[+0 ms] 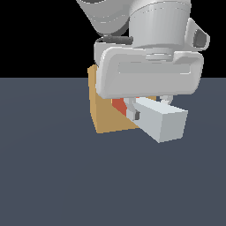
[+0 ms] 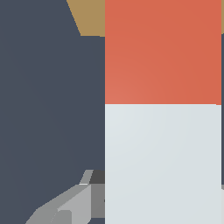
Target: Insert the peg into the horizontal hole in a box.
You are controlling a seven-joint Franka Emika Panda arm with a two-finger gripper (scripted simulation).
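Claw [image 1: 148, 108] frame centre clamped on peg [image 1: 161, 121], red end against tan box [image 1: 106, 117], hole hidden, grey worktop [image 1: 53, 176] below.

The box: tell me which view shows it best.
The exterior view. There the box shows a tan face and its upper edge behind the gripper and the peg, though the hole is hidden. The wrist view gives only a tan sliver beside the peg's red end.
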